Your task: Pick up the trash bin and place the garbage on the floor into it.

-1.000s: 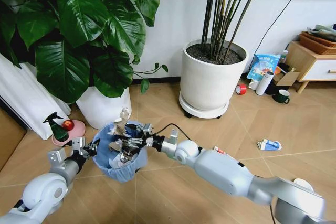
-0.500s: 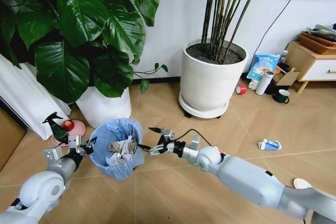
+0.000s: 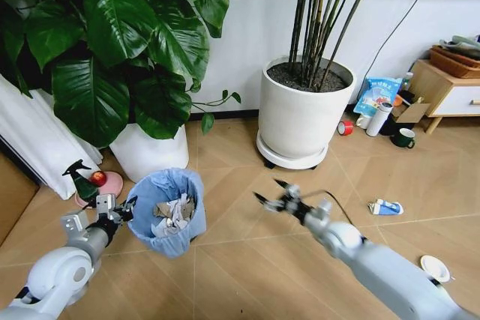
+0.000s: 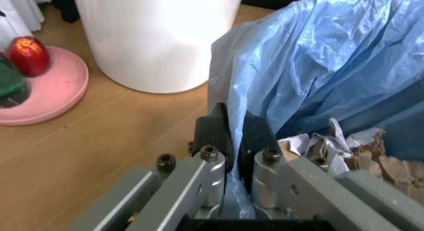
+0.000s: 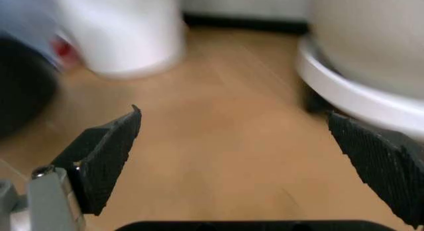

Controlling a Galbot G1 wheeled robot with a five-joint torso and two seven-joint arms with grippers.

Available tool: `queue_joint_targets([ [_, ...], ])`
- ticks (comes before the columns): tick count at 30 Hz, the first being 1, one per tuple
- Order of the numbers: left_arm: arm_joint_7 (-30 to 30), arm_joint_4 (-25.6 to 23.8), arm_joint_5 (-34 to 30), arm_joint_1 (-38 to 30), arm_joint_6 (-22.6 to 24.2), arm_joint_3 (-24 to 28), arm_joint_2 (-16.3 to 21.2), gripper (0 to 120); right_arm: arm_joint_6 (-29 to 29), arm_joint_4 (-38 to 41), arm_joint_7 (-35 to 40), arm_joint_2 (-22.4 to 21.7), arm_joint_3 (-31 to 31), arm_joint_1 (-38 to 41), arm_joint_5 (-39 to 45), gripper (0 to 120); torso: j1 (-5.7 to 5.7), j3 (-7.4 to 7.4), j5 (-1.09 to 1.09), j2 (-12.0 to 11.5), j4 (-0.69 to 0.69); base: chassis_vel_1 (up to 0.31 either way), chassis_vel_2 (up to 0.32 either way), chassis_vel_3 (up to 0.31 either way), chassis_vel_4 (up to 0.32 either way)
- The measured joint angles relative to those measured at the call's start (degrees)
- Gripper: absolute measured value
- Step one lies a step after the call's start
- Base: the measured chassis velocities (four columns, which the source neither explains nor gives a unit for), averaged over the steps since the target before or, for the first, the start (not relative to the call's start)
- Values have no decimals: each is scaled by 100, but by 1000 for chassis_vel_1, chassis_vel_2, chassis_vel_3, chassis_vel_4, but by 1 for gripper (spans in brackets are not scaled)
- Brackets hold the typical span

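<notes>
Left tool [image 4: 233,136] clamped, right tool [image 3: 271,190] spread wide

Two white plant pots [image 3: 304,114] (one leafy) stand to the right of a pink dish [image 3: 105,185] holding an apple [image 3: 97,178].

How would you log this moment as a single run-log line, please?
left claw: shut on trash bin rim | right claw: open, empty, above floor | garbage: paper in bin; carton, lid on floor

A home living room is showing here: big potted plants [image 3: 127,58] are standing in white pots [image 3: 304,114] on a chevron wood floor [image 3: 240,260], with a curtain [image 3: 34,144], wooden cabinet [image 3: 442,88] and mug [image 3: 404,137] sitting nearby.
</notes>
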Motion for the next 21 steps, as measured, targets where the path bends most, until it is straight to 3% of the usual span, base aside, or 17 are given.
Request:
queue_joint_targets([
  [5,2,-35,3,21,-3,-45,0,0,-140,-464,-449,-60,798,-497,-18,100,0,0,-2,0,3,0,0,0,0],
  [7,2,-37,3,24,-3,-48,4,0,-145,-525,-479,-58,846,-513,-18,100,0,0,-1,0,3,0,0,0,0],
  [9,2,-60,3,30,-4,-69,13,0,-159,-1078,-648,-11,1066,-515,-40,100,0,0,1,0,4,0,0,0,0],
  [21,-6,-76,0,45,-9,-111,3,0,-56,-2867,-1341,377,991,125,-114,100,0,0,-2,0,5,0,0,0,0],
])
